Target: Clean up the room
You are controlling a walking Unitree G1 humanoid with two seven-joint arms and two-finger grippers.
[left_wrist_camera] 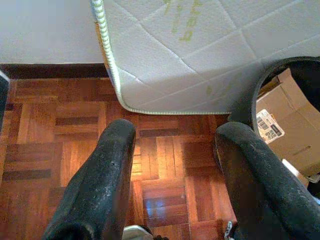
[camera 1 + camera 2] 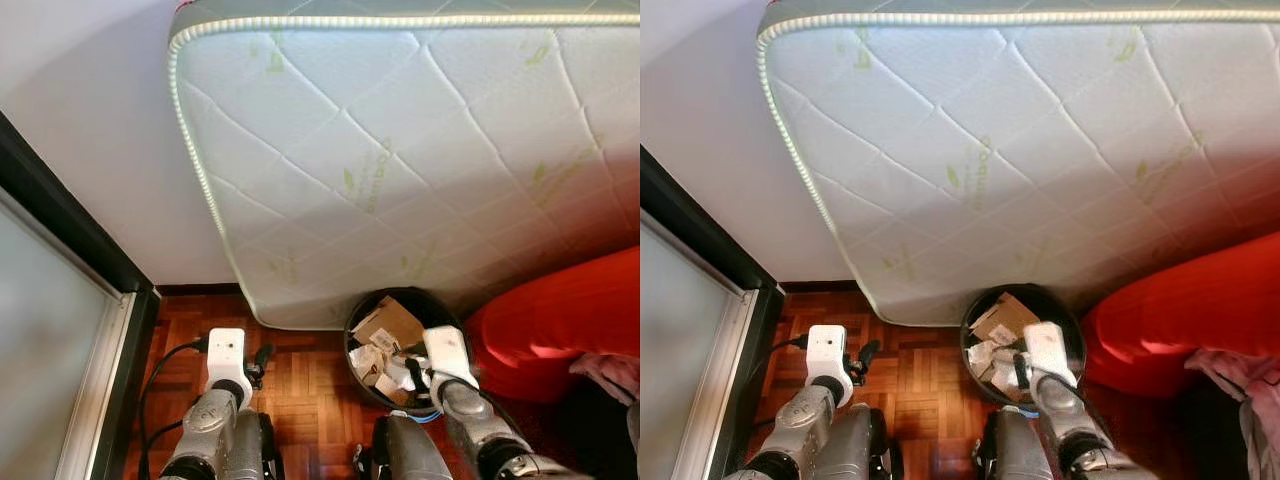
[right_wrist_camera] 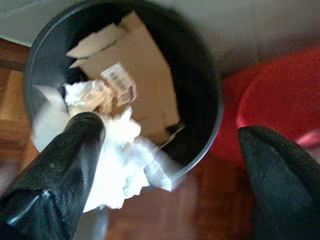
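Below my right gripper [image 3: 170, 145] sits a round black bin [image 2: 352, 330] on the parquet floor [image 2: 300, 380], tucked against the lower edge of a quilted white mattress [image 2: 400, 150] that leans on the wall. I can see cardboard pieces [image 3: 145, 85] and crumpled white paper [image 3: 122, 150] inside the bin. My right fingers [image 3: 65, 165] are spread wide over its rim and grip nothing. My left gripper [image 1: 175, 165] hovers above bare parquet beside the bin, jaws also wide apart and empty. A red cushion [image 2: 560, 320] lies just beside the bin on my right.
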